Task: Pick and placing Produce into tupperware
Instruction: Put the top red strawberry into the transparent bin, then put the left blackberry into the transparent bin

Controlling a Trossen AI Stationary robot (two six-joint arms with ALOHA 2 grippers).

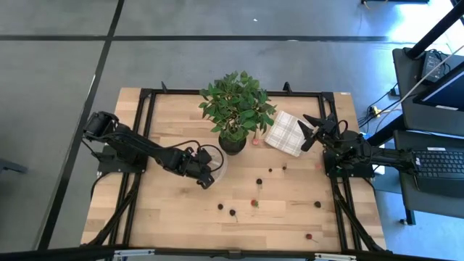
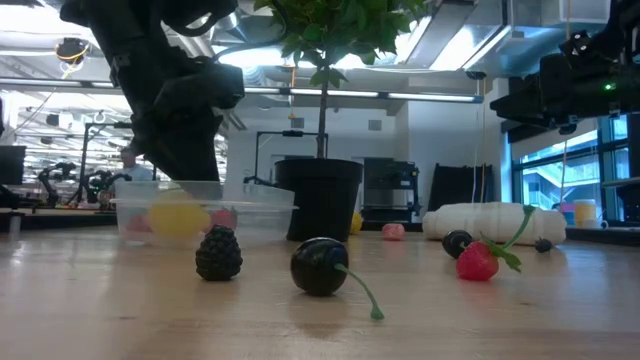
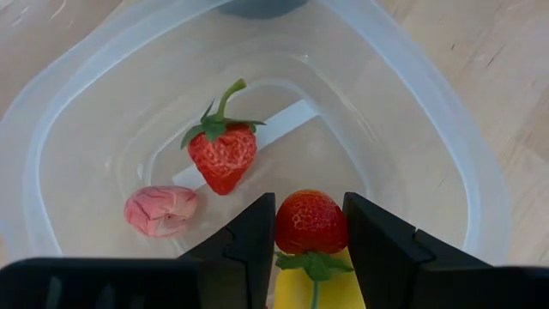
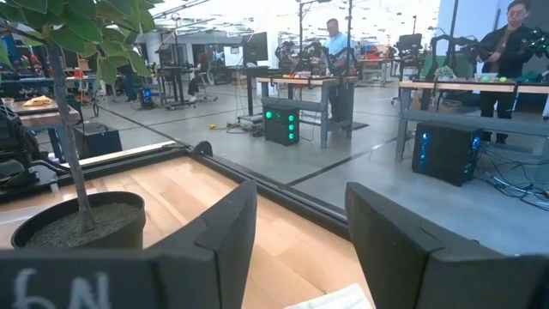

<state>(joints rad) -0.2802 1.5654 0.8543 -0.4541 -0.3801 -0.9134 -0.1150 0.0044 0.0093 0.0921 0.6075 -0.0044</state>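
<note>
Produce [image 1: 254,204] scattered on wooden table [image 1: 290,217], grey floor [image 1: 58,87], open workshop behind

Left arm [image 1: 138,148]: black jointed links, bulky rounded shoulder housing, looped black cables near the wrist; left gripper [image 3: 310,249]: two flat matte-black jaws with squared edges, black crossbar behind. Right arm [image 1: 362,152]: black links, angular housing; right gripper [image 4: 300,232]: two broad dark-grey slab jaws, pale handwritten marking on its base.
</note>
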